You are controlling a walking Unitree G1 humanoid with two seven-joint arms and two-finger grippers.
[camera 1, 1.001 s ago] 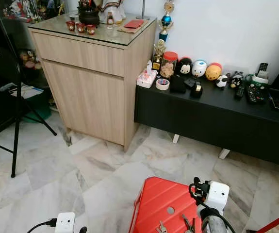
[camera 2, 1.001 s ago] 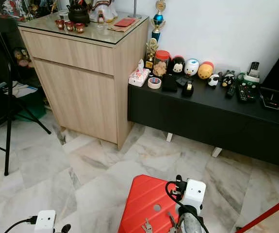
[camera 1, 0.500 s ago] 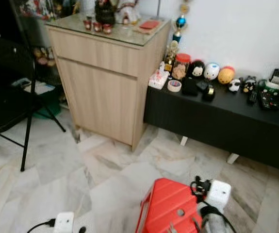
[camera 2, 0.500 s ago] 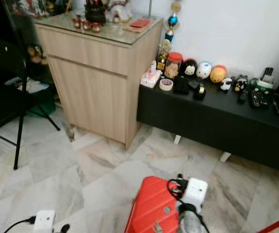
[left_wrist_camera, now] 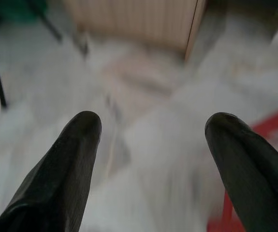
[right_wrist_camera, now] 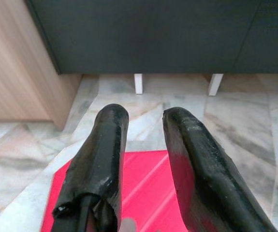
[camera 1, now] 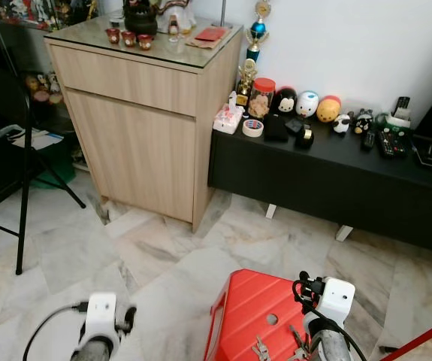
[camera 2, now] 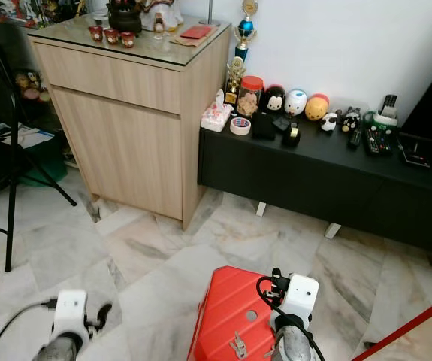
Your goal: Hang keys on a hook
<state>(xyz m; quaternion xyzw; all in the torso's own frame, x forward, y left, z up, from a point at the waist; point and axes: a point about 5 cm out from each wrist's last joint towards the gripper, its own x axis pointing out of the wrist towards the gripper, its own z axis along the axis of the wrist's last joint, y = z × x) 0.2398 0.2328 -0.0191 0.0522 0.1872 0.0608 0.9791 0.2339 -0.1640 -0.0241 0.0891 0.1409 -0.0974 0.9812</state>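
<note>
Head-camera views, looking down and forward. A red plastic stool (camera 1: pixel 257 316) stands on the marble floor (camera 1: pixel 163 256) at near centre-right; the keys (camera 1: pixel 260 349) lie on its top near the near edge, with a second small bunch of metal pieces (camera 1: pixel 298 347) just to their right, too small to tell apart clearly.

The right gripper (right_wrist_camera: pixel 146 145) hangs above the stool's far part; its two black fingers (right_wrist_camera: pixel 105 159) stand a narrow gap apart and grip nothing. The right arm's white wrist housing (camera 1: pixel 336 299) shows at the stool's right edge.

The left gripper (left_wrist_camera: pixel 148 145) is over bare floor to the left of the stool, fingers spread wide, nothing between them; this view is blurred. Its white wrist housing (camera 1: pixel 101 314) appears at near left.

Far left: a light wooden cabinet (camera 1: pixel 144 128) with a glass top carrying small red cups (camera 1: pixel 128 37) and a red card (camera 1: pixel 210 34). To its right, against the white wall, a low black bench (camera 1: pixel 336 177) carries a trophy (camera 1: pixel 256 34), a red-lidded jar (camera 1: pixel 261 98), a tape roll (camera 1: pixel 252 128), round toy figures (camera 1: pixel 308 104) and remote controls (camera 1: pixel 391 141). A black folding chair (camera 1: pixel 24 180) occupies the left edge.
</note>
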